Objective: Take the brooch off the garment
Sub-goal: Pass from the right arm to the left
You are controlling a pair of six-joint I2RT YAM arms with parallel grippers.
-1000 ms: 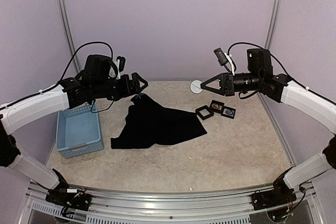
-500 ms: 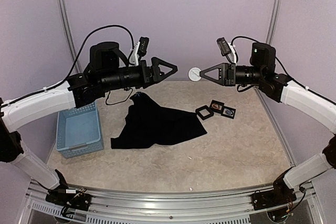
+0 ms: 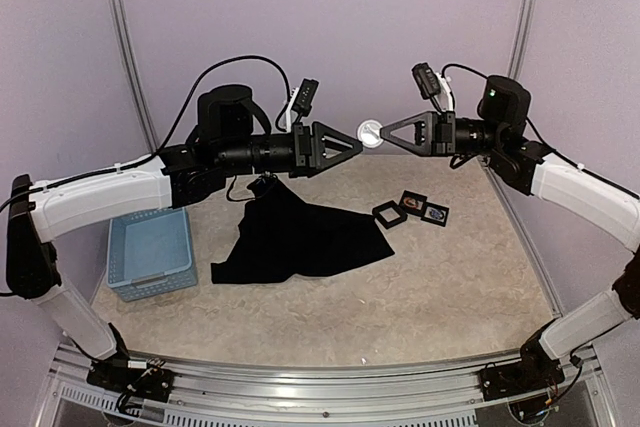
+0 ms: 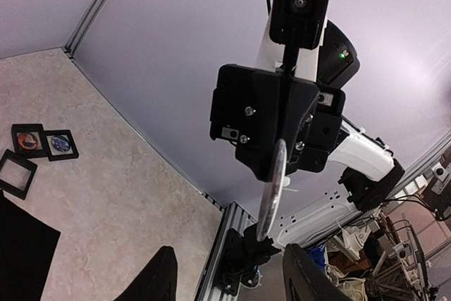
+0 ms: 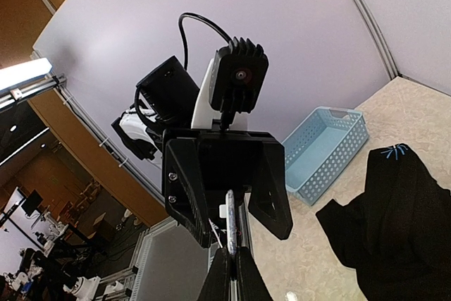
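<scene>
**Change noted.** The left gripper (image 3: 357,141) has left the neck of the garment (image 3: 300,237). It has risen and swung right, and now stands high above the garment's far edge, nose to nose with the right gripper (image 3: 383,135). The right arm has lifted a little to meet it. The garment has not shifted. It lies spread on the table with the blue mark (image 3: 265,183) at its neck.

**Brooch.** The brooch (image 3: 371,132) is a flat white disc, clenched in the right gripper's tips. It is in the air above and beyond the garment, with no contact between the two. By judgement, removal is in effect done. The meeting of the arms reads as a hand-over to the left arm, not yet completed.

**Left gripper.** Released: its fingers (image 4: 161,276) stand apart with nothing gripped.

**Views compared.**
- **Top view:** it shows both tips converging on the brooch, but not whether the left one touches it.
- **Left wrist view:** it shows the brooch edge-on, pinched by the right jaws. Whether its lower edge has entered the left fingers' gap cannot be told.
- **Right wrist view:** it confirms the pinch. It alone sets the left gripper against the basket (image 5: 328,146), which lies left of the garment.
</scene>
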